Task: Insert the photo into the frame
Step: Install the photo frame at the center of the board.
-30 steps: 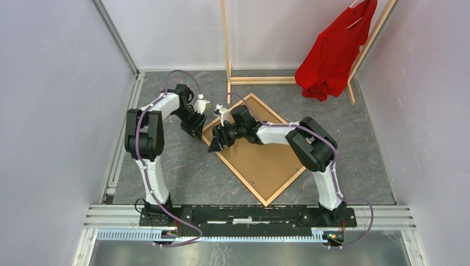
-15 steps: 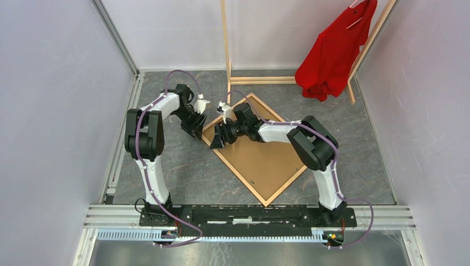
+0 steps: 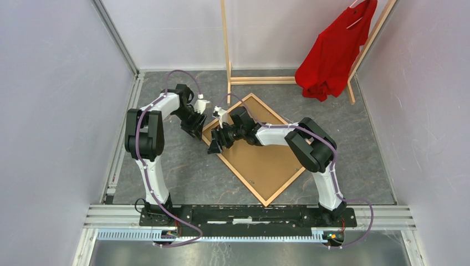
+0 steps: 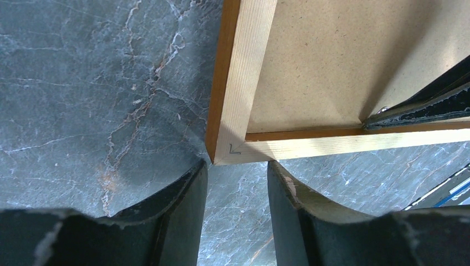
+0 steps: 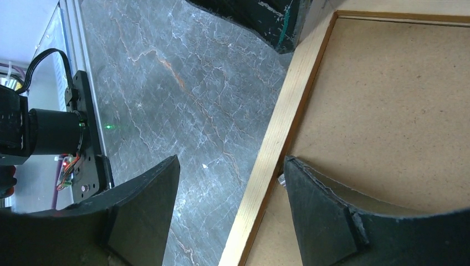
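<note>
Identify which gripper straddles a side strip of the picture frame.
The right gripper: one finger outside the frame, one over its backing panel; the left gripper faces a corner.

Left arm (image 3: 152, 180) and right arm (image 3: 328, 188): white tube links, bulky black joint housings, purple cables (image 3: 180, 72) looped along each, shared black base plate (image 3: 244, 215); matte black fingers (image 4: 166, 221), edges chipped pale

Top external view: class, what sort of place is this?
Probably a robotics lab test cell: pale walls box in a grey marbled table, two arms are bolted to an aluminium rail, and a red shirt hangs on a wooden rack.
</note>
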Controlling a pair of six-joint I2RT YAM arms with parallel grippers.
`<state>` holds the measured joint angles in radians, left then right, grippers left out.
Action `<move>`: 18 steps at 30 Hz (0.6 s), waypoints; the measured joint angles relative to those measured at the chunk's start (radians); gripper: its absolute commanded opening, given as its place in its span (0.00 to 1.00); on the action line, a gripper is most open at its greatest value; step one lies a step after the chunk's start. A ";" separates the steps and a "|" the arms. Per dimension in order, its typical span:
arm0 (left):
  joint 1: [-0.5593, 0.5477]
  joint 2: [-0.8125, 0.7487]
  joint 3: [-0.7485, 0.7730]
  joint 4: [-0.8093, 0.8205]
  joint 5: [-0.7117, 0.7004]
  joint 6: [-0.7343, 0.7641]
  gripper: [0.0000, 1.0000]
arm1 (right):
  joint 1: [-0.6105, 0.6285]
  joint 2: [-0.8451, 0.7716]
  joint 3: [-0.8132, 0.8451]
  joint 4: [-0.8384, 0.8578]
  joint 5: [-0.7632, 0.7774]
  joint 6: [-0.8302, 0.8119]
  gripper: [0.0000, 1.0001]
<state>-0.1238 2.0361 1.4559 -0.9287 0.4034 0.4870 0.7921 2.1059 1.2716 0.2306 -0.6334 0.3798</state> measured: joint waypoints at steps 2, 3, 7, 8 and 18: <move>0.000 0.000 0.000 0.000 0.000 0.000 0.51 | 0.002 0.000 -0.002 0.002 0.000 -0.004 0.76; 0.000 0.000 0.000 0.000 0.000 0.000 0.51 | 0.003 0.000 -0.003 0.005 -0.002 -0.005 0.76; 0.000 0.000 0.000 0.000 0.000 0.000 0.52 | 0.003 0.000 -0.006 0.009 -0.006 -0.011 0.76; 0.000 0.000 0.000 0.000 0.000 0.000 0.51 | 0.003 0.000 -0.006 0.010 -0.006 -0.012 0.76; 0.000 0.003 0.005 -0.004 -0.001 0.000 0.51 | 0.004 -0.012 -0.038 0.043 -0.010 -0.022 0.76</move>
<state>-0.1238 2.0396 1.4605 -0.9325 0.4026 0.4870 0.7963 2.0937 1.2335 0.2737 -0.6437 0.3580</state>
